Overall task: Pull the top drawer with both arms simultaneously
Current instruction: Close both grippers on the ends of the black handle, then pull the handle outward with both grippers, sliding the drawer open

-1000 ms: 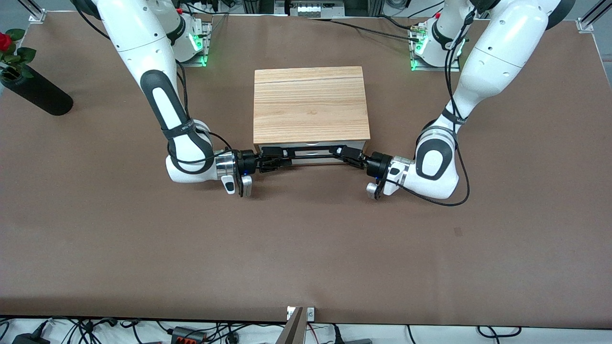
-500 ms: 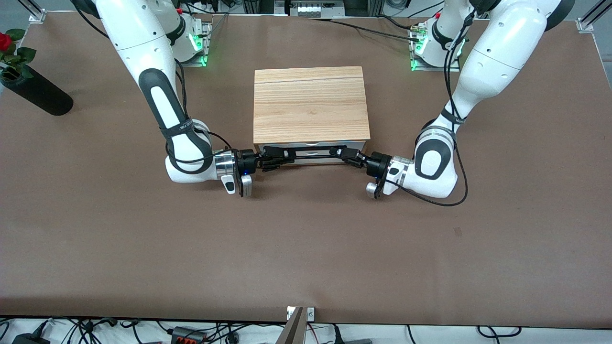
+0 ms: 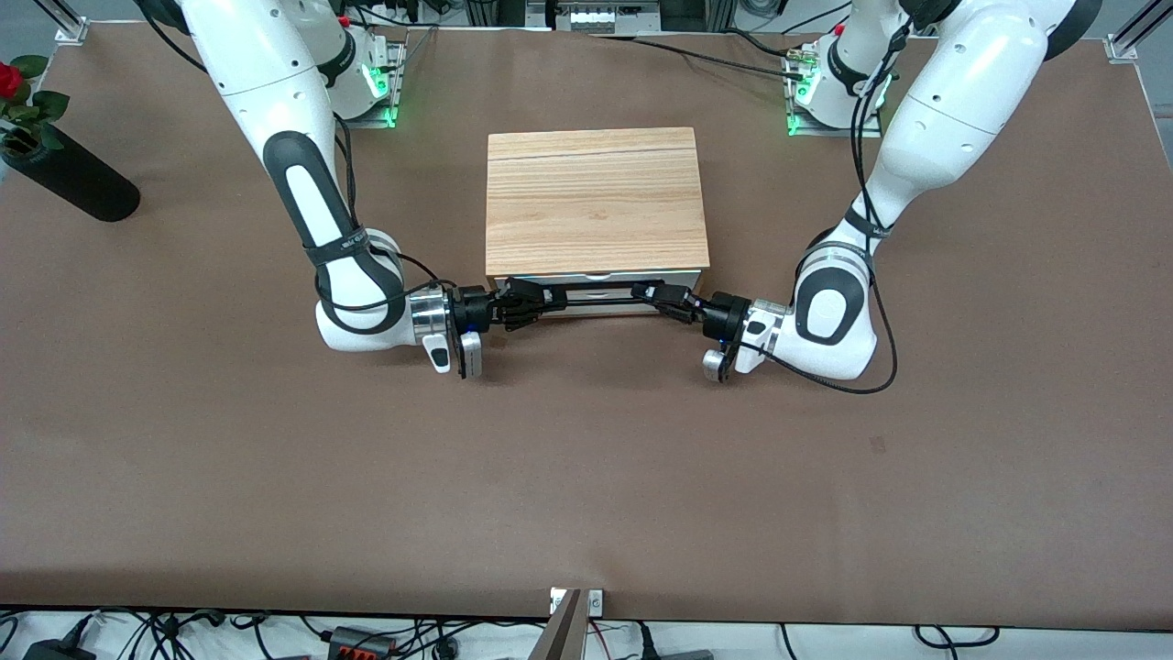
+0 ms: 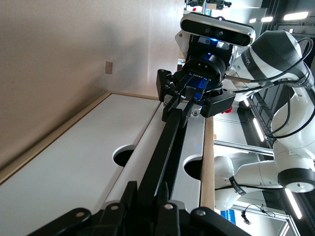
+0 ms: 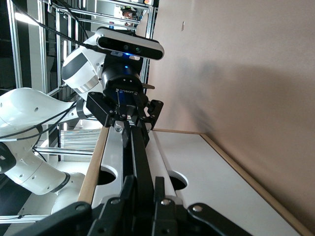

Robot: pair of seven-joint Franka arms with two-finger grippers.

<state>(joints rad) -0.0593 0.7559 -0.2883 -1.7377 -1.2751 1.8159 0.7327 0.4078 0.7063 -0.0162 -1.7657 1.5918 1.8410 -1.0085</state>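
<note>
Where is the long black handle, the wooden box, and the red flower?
long black bar handle (image 3: 596, 297), front view, middle of the bar.
light wood-grain box (image 3: 594, 197), front view, middle of its top.
red flower (image 3: 8, 80), front view, the bloom.

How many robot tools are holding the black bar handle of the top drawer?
2. The right tool is shut on the handle at the end toward the right arm, and the left tool is shut on its other end.
</note>
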